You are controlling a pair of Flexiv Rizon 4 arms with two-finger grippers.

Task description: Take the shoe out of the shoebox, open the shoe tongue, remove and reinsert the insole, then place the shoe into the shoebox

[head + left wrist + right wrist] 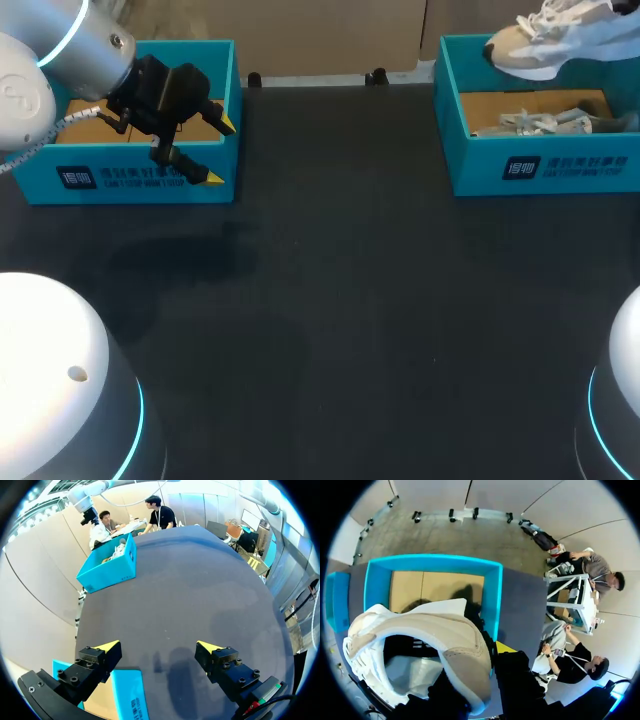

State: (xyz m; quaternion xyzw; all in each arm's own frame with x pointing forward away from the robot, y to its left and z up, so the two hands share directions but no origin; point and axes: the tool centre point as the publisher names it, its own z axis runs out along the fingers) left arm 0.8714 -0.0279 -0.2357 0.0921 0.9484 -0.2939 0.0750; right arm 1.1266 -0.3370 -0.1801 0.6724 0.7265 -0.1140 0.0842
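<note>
Hanging over the open right shoebox (545,165), the pale shoe (555,35) is up in the air above the far part of the box and clear of its cardboard floor. In the right wrist view the shoe (420,630) fills the space at the right end effector (477,672), which is clamped on its wall near the opening. One yellow tip lies against the outer side, and the other finger is hidden by the shoe. Beneath it the same shoebox (492,595) shows its blue walls and brown bottom. A second shoe (550,122), greyish, lies on its side inside that box.

Across the dark surface (330,300), well apart from all this, the left end effector (218,150) hovers above the near right corner of the left shoebox (120,180). Its fingers are spread wide with nothing between them. In the left wrist view the left end effector (159,646) has one finger above that box's blue wall (125,695) and the other above bare surface.
</note>
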